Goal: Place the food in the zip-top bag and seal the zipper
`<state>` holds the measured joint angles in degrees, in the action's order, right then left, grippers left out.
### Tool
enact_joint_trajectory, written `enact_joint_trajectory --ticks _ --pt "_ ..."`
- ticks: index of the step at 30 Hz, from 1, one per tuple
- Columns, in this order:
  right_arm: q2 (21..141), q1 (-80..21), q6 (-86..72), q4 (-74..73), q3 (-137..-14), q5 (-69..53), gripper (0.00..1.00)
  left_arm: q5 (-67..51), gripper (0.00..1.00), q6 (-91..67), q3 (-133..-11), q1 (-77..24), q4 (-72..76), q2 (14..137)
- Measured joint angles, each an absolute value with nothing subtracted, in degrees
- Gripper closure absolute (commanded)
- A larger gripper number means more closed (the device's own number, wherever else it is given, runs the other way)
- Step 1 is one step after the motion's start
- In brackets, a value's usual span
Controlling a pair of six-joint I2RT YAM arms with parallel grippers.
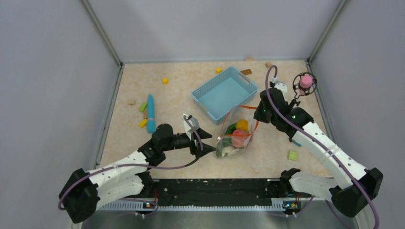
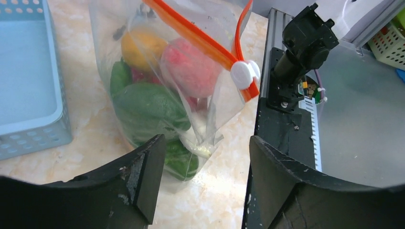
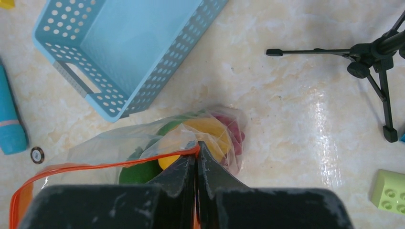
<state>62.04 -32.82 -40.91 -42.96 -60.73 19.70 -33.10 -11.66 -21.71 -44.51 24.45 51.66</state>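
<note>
The clear zip-top bag point(image 1: 235, 137) lies on the table with food inside: a yellow-orange fruit point(image 1: 242, 125), a pink-red one point(image 2: 190, 67) and a green pepper point(image 2: 145, 102). Its orange zipper point(image 2: 196, 36) carries a white slider point(image 2: 242, 75) at the near end. My right gripper point(image 1: 260, 112) is shut on the zipper strip point(image 3: 143, 162) at the bag's far end, pinching it at the fingertips. My left gripper point(image 2: 203, 183) is open just short of the bag.
A light-blue mesh basket point(image 1: 212, 80) stands just behind the bag. A long light-blue stick point(image 1: 151, 113) and small blocks point(image 1: 143, 107) lie to the left. A green block point(image 1: 293, 155) and a small tripod stand point(image 1: 304, 83) are on the right. The black rail point(image 2: 277, 124) runs along the near edge.
</note>
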Motion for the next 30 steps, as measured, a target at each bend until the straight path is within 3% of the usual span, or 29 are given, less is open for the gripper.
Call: enact_joint_trajectory --ticks 8,12,21,27,30 --pt "60.1 -32.8 -41.2 -41.9 -59.1 19.0 1.00 -27.8 0.31 -8.1 -22.5 -53.1 29.5 56.1" --pt "59.3 -32.8 -41.6 -41.8 -58.4 18.6 1.00 -22.7 0.40 -4.5 -24.1 -57.7 29.5 57.6" --pt "57.2 -32.8 -42.1 -41.8 -57.7 17.7 1.00 -13.0 0.48 0.3 -26.6 -58.0 30.3 61.8" --pt "57.1 -32.8 -42.1 -41.7 -57.0 17.2 1.00 -13.5 0.49 1.0 -27.3 -58.0 30.5 62.8" --pt "57.1 -32.8 -42.1 -41.8 -56.6 16.8 1.00 -14.9 0.58 1.2 -27.3 -58.0 30.5 62.6"
